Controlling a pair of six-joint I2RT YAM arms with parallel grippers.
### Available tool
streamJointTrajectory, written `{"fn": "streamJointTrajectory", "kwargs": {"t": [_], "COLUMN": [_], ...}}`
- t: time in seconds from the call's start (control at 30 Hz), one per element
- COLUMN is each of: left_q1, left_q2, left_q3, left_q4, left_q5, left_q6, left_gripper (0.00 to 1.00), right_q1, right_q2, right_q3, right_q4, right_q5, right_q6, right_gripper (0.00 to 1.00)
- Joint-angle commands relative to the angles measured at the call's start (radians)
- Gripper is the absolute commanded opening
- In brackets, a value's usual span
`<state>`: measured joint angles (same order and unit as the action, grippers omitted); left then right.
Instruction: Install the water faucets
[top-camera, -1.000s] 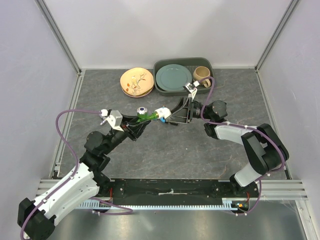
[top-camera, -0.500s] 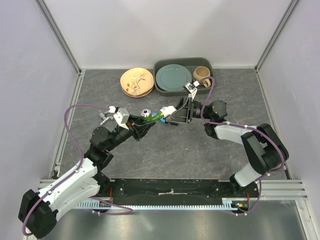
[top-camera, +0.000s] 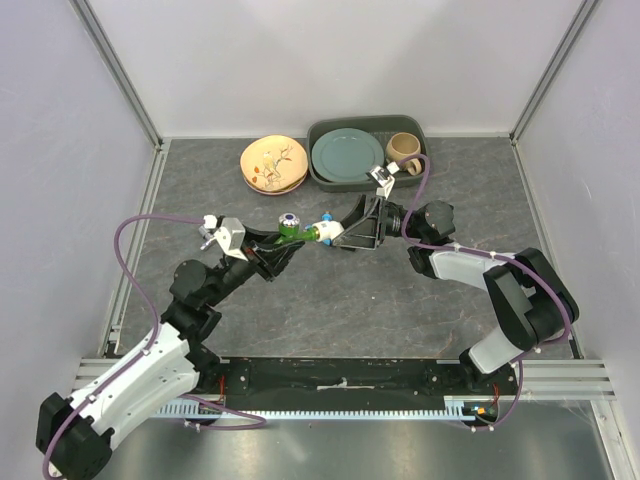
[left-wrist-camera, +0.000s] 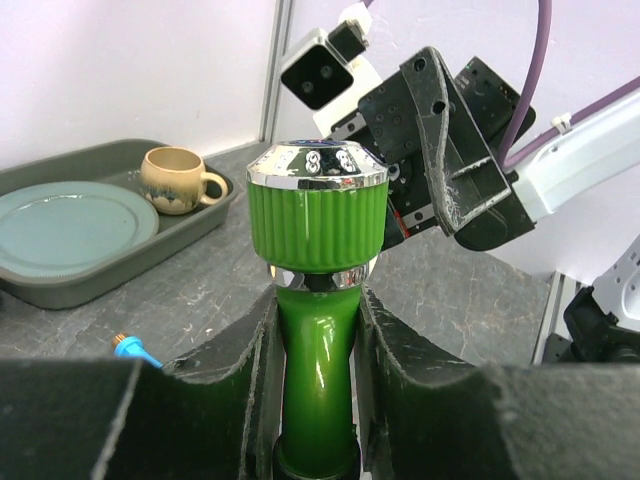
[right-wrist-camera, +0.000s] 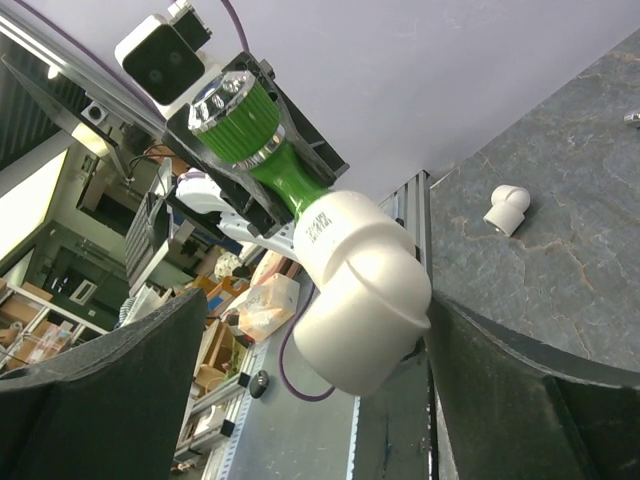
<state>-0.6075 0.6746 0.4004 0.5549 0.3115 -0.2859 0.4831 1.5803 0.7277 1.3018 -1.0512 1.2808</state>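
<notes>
My left gripper (top-camera: 276, 250) is shut on the stem of the bright green faucet (top-camera: 293, 233), held above the table mid-scene. In the left wrist view the faucet (left-wrist-camera: 317, 330) stands upright between my fingers (left-wrist-camera: 317, 300), its chrome-capped ribbed knob on top. A white elbow fitting (right-wrist-camera: 365, 285) sits on the faucet's far end (right-wrist-camera: 285, 180). My right gripper (right-wrist-camera: 320, 330) is open, its jaws on either side of this elbow (top-camera: 325, 231) with a gap on one side. A small blue piece (left-wrist-camera: 132, 349) lies on the table; I cannot tell whether it is the light blue faucet.
A dark tray (top-camera: 416, 128) at the back holds a green plate (top-camera: 347, 153) and a tan mug (top-camera: 404, 150). Stacked orange plates (top-camera: 273, 163) lie left of it. A second white elbow (right-wrist-camera: 507, 208) and a small metal piece (right-wrist-camera: 632, 118) lie on the table.
My left gripper pushed the green faucet to the right toward the right gripper, then drew back left a little. The white elbow moved with it. My right arm barely shifted.
</notes>
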Motion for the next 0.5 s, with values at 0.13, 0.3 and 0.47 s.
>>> {"fn": "streamJointTrajectory", "kwargs": {"t": [0.13, 0.3, 0.47], "left_q1": [0.02, 0.022, 0.022], "left_q2": [-0.018, 0.005, 0.034], "left_q3": [0.005, 0.003, 0.006], "left_q4": [0.088, 0.123, 0.16], "left_q5": [-0.006, 0.029, 0.07], "left_q6": [-0.087, -0.096, -0.098], "left_gripper": [0.02, 0.02, 0.02], "right_q1": [0.002, 0.0, 0.002], "right_q2": [-0.028, -0.026, -0.026], "right_q3": [0.013, 0.015, 0.015], "right_q4": [0.453, 0.453, 0.453], "right_q5": [-0.012, -0.001, 0.003], "right_q6": [-0.026, -0.021, -0.018], "right_gripper": [0.97, 0.94, 0.86]}}
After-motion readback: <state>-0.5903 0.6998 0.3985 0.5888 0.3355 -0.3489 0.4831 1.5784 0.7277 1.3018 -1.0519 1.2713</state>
